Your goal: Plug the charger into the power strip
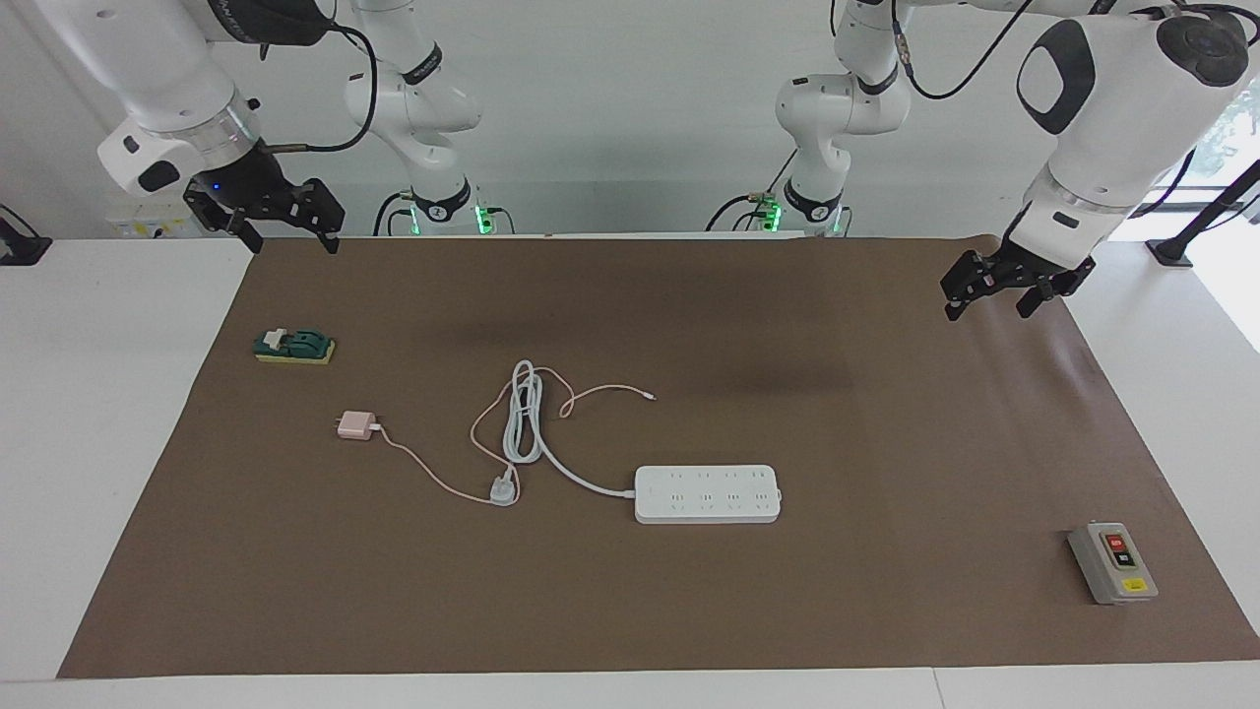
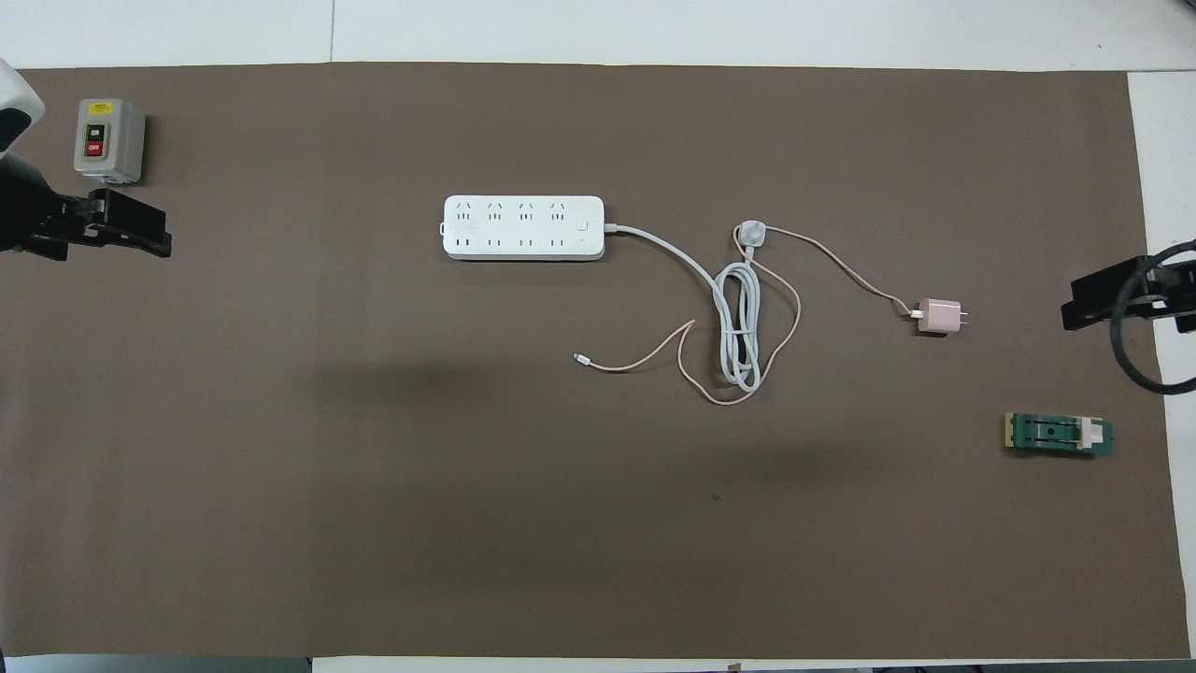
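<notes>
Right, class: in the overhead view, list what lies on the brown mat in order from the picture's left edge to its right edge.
Grey button box → power strip → white three-pin plug → charger → green block.

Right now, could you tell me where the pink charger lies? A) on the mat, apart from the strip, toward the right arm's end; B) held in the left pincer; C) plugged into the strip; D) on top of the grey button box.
A: the charger lies flat on the mat, its prongs bare, well apart from the strip, with both pincers raised and empty at the table's ends.
</notes>
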